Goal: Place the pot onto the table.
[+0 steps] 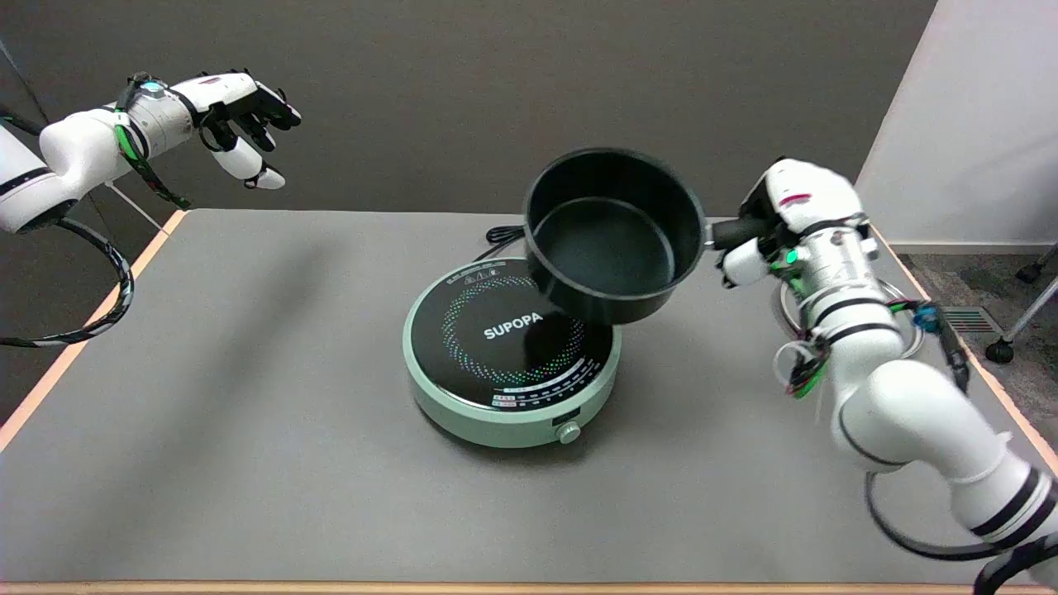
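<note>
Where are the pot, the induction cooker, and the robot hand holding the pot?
pot (607, 248): head view, on its dark inside floor.
induction cooker (496, 339): head view, on its black glass top near the brand lettering.
right robot hand (781, 219): head view, on the hand's middle, gripping the pot handle.

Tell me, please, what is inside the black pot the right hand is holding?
The round black metal pot looks empty; its dark floor shows bare. The near inner wall is hidden by its rim.

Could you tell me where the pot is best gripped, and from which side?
By its handle, from the pot's right. The stubby black handle sticks out sideways toward the right hand, which wraps it now, and the round wall offers no other hold.
</note>
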### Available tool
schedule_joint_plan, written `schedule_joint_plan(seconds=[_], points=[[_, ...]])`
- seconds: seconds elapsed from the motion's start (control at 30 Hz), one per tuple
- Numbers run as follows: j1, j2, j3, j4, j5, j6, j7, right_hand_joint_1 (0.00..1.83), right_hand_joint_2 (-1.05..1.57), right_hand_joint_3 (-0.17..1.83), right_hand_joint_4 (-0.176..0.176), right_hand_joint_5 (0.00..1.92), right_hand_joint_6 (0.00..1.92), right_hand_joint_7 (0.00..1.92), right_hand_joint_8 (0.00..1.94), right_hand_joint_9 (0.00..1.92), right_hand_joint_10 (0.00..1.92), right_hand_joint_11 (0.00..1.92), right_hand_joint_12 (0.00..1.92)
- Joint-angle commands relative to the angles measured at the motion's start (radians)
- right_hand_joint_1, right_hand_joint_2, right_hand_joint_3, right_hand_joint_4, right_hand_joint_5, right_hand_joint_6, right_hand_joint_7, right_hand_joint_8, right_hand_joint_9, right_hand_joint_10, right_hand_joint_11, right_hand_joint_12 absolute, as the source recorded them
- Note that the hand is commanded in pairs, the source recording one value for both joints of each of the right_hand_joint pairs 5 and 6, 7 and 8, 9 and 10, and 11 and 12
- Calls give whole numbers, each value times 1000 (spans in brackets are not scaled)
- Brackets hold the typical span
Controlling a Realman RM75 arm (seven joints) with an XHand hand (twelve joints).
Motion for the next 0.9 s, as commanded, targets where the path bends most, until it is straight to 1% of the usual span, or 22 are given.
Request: schedule_joint_plan(seconds=[0.03, 0.2, 0.5, 0.6, 0.9], points=[[-101, 215, 152, 6, 118, 81, 46, 1215, 310, 1833, -129, 1598, 1598, 1598, 1598, 1598, 1598, 1598, 1598], [-236, 179, 274, 14, 110, 78, 46, 1215, 305, 1833, -129, 1598, 1598, 1598, 1598, 1598, 1598, 1598, 1598], [-396, 115, 362, 14, 103, 84, 67, 1220, 257, 1833, -130, 1593, 1593, 1593, 1593, 1593, 1593, 1593, 1593], [-425, 101, 373, 14, 95, 84, 81, 1220, 252, 1833, -130, 1590, 1590, 1590, 1590, 1590, 1590, 1590, 1590], [-424, 102, 352, 5, 127, 77, 92, 1224, 236, 1833, -131, 1585, 1585, 1585, 1585, 1585, 1585, 1585, 1585]])
